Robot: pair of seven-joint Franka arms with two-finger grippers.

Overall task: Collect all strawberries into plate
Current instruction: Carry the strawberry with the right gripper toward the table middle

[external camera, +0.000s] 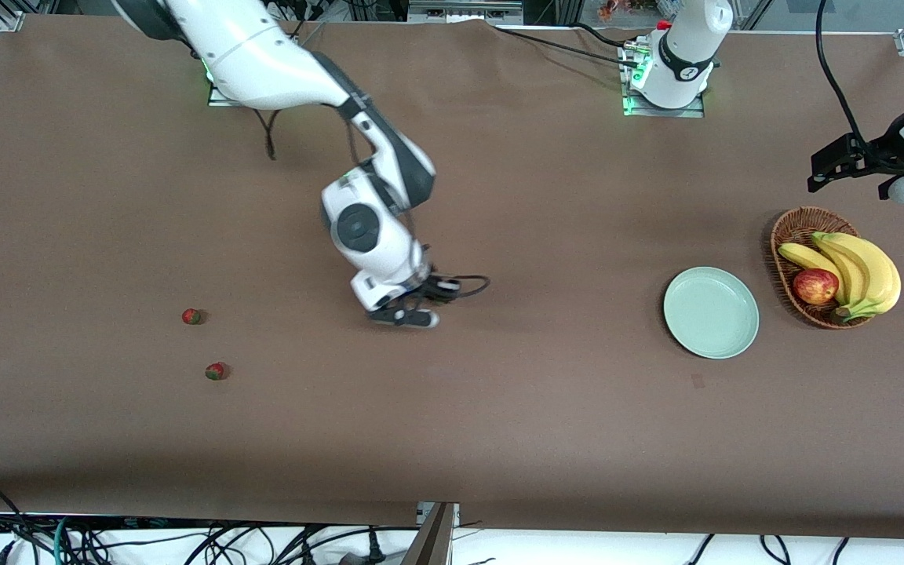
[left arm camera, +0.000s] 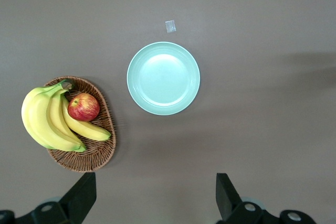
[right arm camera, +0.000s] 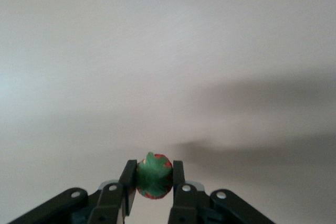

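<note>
high front view, two downward wrist views

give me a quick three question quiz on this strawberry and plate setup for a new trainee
1. True or false: the plate already holds a strawberry.
2. What is the right end effector holding? A) the apple B) a strawberry C) nothing
3. How many strawberries lie on the table toward the right arm's end?

Key
1. False; the plate is bare.
2. B; it is shut on a held strawberry over the middle of the table.
3. Two: one strawberry and a nearer strawberry. The left end effector waits open above the basket.
</note>
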